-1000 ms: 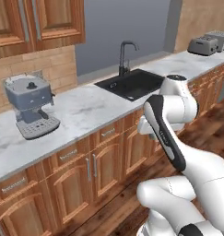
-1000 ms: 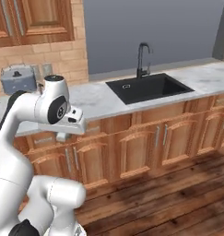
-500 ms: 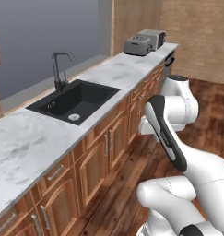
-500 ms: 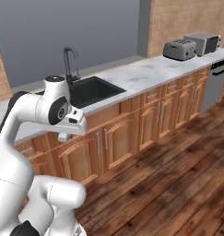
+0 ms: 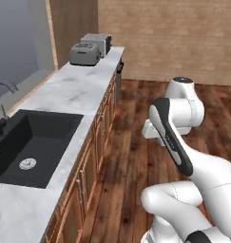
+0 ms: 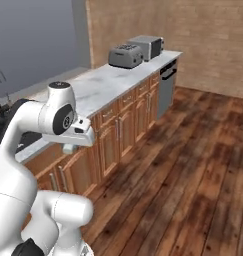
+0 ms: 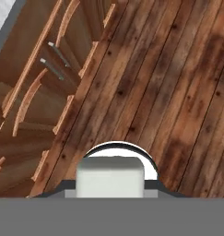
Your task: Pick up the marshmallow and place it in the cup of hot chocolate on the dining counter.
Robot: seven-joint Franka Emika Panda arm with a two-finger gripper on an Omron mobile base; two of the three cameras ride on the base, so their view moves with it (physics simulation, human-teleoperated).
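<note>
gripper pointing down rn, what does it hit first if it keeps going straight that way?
Most likely the wooden floor: the hand view looks down onto bare planks, with the cabinet doors off to one side of that line. Nothing seems to lie between, though depth is unclear.

Glossy white arm [image 5: 183,156] of rounded links, dark grey joint bands, round cap at the elbow

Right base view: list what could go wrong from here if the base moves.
1. The arm is folded with its elbow close beside the worktop edge and the cabinets. A turn of the base toward them could clip it.
2. The shut gripper points down over bare wooden floor. Anything slipping from it would likely land there rather than on a counter.
</note>
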